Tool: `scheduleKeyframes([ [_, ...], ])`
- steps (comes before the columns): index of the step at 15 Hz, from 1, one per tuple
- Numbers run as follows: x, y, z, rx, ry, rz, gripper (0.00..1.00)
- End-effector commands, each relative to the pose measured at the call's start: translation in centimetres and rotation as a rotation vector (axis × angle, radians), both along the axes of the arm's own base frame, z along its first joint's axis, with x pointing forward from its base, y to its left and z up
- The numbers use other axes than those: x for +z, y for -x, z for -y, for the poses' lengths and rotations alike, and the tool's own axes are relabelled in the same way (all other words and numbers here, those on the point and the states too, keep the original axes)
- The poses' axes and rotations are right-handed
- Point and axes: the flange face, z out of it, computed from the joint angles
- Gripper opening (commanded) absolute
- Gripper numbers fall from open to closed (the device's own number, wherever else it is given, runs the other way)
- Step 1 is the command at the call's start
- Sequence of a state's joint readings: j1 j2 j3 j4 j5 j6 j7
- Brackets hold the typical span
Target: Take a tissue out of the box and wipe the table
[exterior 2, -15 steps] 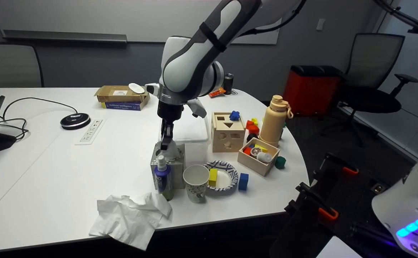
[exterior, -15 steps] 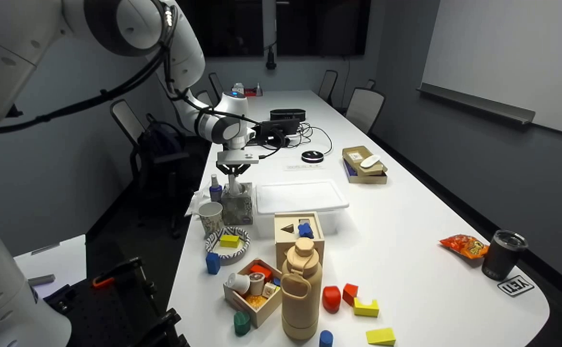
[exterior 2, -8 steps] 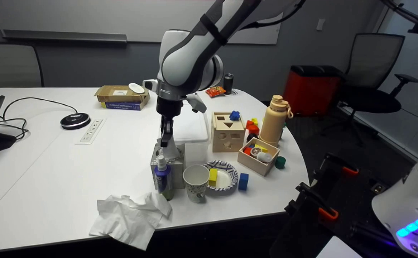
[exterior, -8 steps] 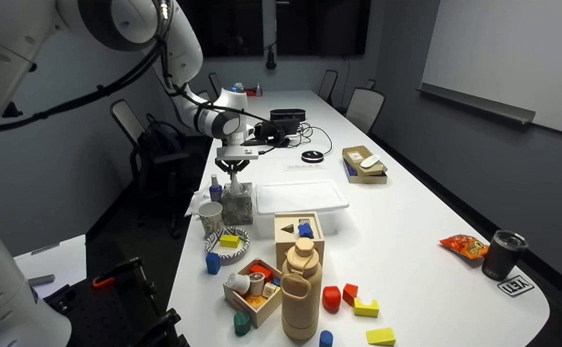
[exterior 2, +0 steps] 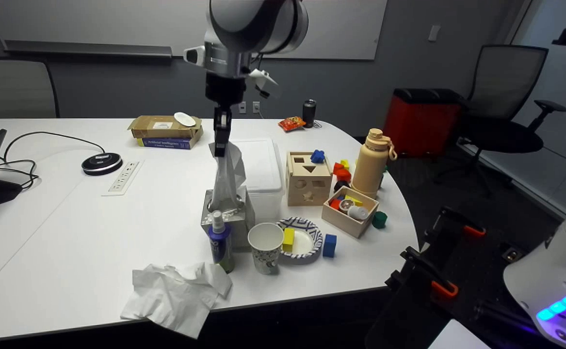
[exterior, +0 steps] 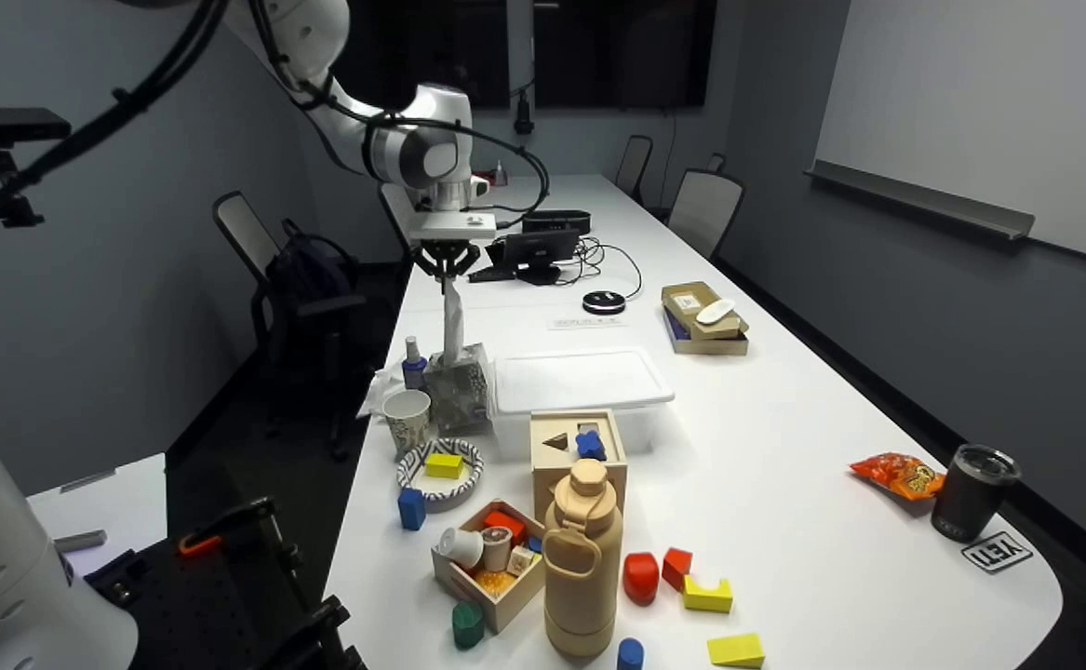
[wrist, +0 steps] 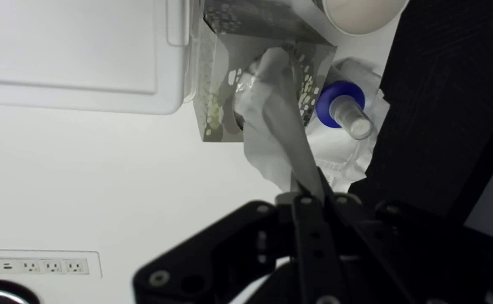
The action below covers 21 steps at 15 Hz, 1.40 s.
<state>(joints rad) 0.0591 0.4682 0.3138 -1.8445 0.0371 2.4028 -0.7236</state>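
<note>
My gripper (exterior: 446,279) is shut on a white tissue (exterior: 453,326), above the tissue box (exterior: 459,400). The tissue stretches from the fingertips down into the box's opening in both exterior views, with its lower end still in the box. The box looks slightly tilted. In the wrist view the gripper (wrist: 316,183) pinches the tissue (wrist: 271,122), which runs to the box top (wrist: 221,84). The white table (exterior 2: 93,228) lies under everything. A separate crumpled tissue (exterior 2: 176,295) lies at the table's edge and hangs partly over it.
A spray bottle (exterior 2: 220,245) and a paper cup (exterior 2: 266,247) stand close beside the box. A patterned plate (exterior 2: 314,247) holds a yellow block. A lidded plastic container (exterior: 580,381) is on the box's other side. A wooden shape box (exterior: 580,502) and tan bottle (exterior: 584,568) stand nearby.
My gripper has risen well above the box, drawing a longer stretch of tissue upward. The box has tilted slightly. The other objects have not visibly moved.
</note>
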Motion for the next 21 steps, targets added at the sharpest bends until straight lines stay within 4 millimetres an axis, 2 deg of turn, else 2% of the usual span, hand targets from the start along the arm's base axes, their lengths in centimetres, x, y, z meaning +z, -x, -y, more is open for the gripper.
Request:
scheduleKeyframes([
  [1, 7.5, 2.4, 1.7, -0.020, 0.003, -0.022, 0.00],
  [4, 12.6, 3.6, 4.3, -0.059, 0.003, -0.023, 0.00],
  [6, 15.0, 4.3, 6.5, -0.091, 0.006, -0.026, 0.00],
  [8, 16.5, 5.4, 9.2, -0.127, 0.013, -0.049, 0.00],
  [10, 16.5, 7.2, 12.3, -0.141, 0.036, -0.113, 0.00],
  [12, 15.4, 9.3, 14.9, -0.151, 0.069, -0.191, 0.00],
  [14, 13.1, 11.8, 16.5, -0.152, 0.072, -0.275, 0.00],
  [18, 6.2, 16.7, 17.5, -0.192, 0.089, -0.325, 0.00],
  [21, 0.8, 19.7, 17.5, -0.221, 0.092, -0.268, 0.00],
])
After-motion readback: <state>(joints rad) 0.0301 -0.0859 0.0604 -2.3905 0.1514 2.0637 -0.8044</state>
